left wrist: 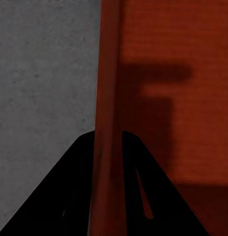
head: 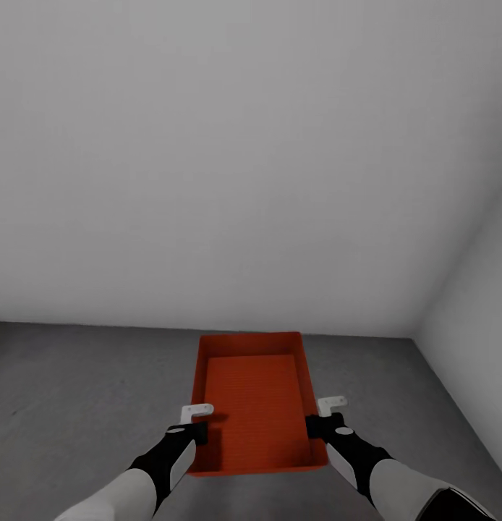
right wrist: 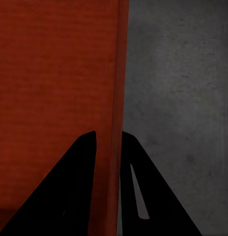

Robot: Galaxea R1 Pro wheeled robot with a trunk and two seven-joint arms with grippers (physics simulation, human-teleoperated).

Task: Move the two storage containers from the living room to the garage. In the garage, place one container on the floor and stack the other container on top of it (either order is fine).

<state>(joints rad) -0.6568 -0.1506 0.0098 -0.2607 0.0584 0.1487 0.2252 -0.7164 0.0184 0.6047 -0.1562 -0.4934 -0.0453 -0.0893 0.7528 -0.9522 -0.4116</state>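
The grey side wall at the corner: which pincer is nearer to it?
Right. The right pincer grips the orange-red plastic tray on the side toward that wall; the left pincer grips the opposite side.

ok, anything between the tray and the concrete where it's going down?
Nothing visible. The orange-red tray is pinched by its side walls in the left hand and right hand, with bare concrete floor around it near the grey wall. The floor directly beneath is hidden.
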